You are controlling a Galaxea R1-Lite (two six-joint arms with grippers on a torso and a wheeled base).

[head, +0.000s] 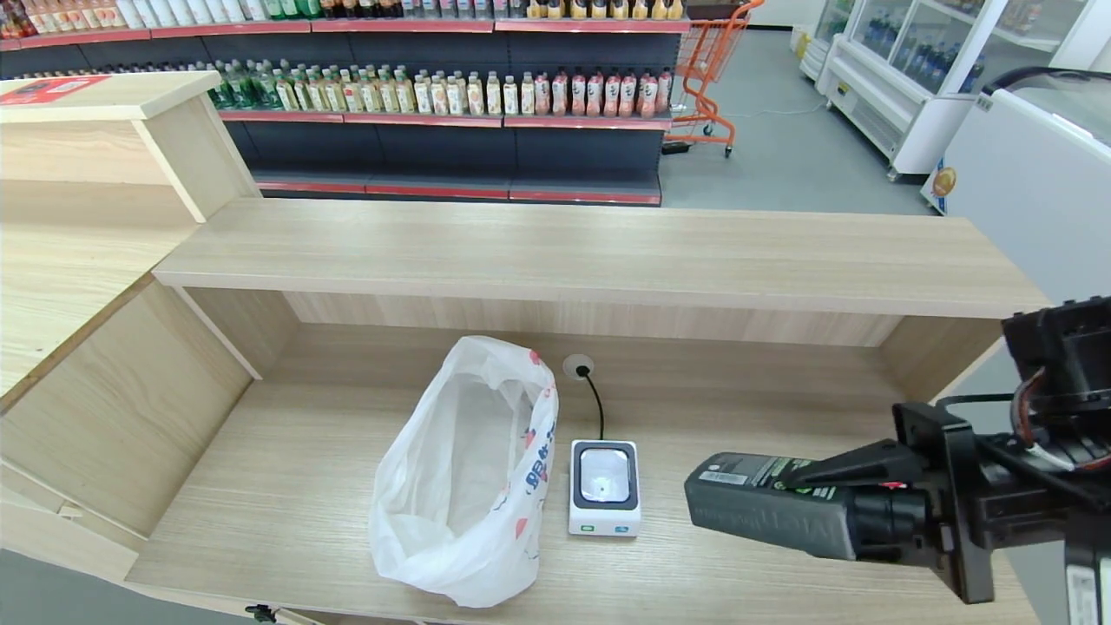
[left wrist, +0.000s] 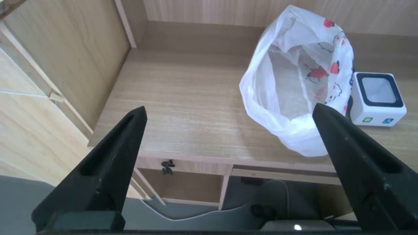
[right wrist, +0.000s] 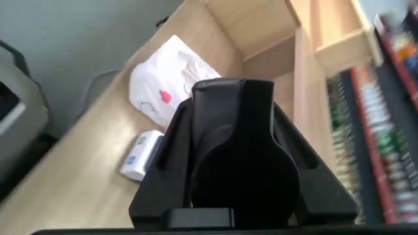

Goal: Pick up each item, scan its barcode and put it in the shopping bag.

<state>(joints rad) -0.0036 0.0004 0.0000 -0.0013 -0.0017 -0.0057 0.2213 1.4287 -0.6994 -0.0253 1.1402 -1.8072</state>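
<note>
Store shelves (head: 434,95) back your counter (head: 304,486); your right claw (head: 838,503) is clamped on a dark bottle (head: 755,512) near the scanner (head: 605,486) and shopping bag (head: 460,469), left claw (left wrist: 228,114) spread apart.

I looked over a pale wooden desk (head: 286,486) with a raised ledge (head: 590,252) along its far edge. Beyond stood dark shelves (head: 434,95) of bottled drinks, grey floor (head: 781,165), an orange trolley (head: 712,69), and white freezers (head: 903,61) on the right.
</note>
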